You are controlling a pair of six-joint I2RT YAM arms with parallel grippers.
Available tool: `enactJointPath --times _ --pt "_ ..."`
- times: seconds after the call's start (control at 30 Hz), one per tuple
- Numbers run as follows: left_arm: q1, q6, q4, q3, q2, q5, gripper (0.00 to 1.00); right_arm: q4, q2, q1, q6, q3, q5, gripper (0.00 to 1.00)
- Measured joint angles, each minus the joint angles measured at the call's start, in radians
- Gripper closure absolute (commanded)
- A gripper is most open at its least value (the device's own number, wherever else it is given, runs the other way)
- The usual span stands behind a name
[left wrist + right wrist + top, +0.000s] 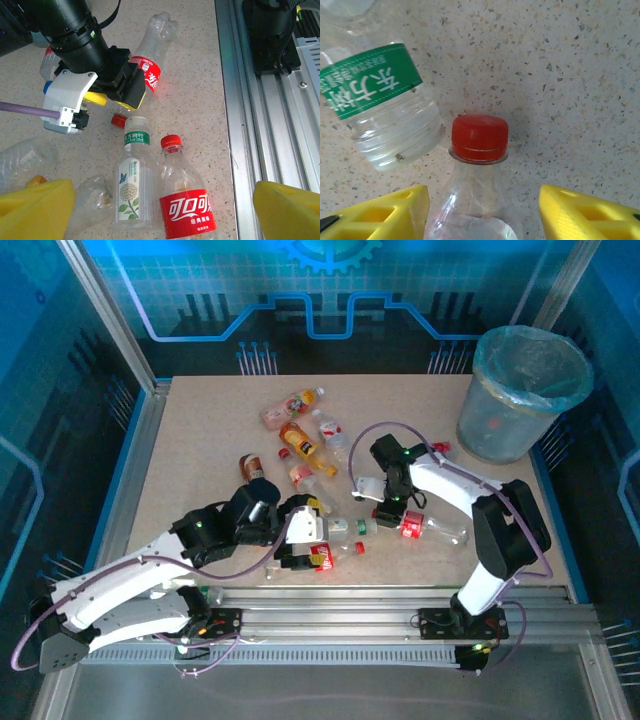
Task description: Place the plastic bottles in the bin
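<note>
at lower left of the top view, our left claw stands wide apart over a red-label bottle lying on the surface. more bottles are strewn at centre. right of them, our right claw is apart, astride a red-capped bottle. the bin stands upper right.

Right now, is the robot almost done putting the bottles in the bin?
Not nearly. I can't tell what's in the bin. The open right gripper sits around a red-capped bottle, not gripping yet; the open left gripper hangs over two more. Lots of bottles lie on the table.
</note>
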Motion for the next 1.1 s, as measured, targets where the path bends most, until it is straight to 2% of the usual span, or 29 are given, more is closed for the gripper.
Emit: enactJointPath --times 0.13,0.53,0.73,1.1 --pt "-0.002 0.001 -0.001 0.000 -0.004 0.000 0.07 0.021 0.022 -0.009 0.000 0.000 0.000 0.42" --pt "-0.006 0.001 -0.002 0.000 -0.005 -0.008 0.07 0.077 0.100 -0.037 0.019 0.015 0.000 0.41" --pt "-0.006 0.001 -0.002 0.000 -0.005 -0.018 0.07 0.085 0.124 -0.058 0.048 0.040 -0.007 0.51" --pt "-0.006 0.004 -0.001 0.000 -0.004 -0.034 0.06 0.083 0.147 -0.105 0.088 0.057 -0.035 0.49"
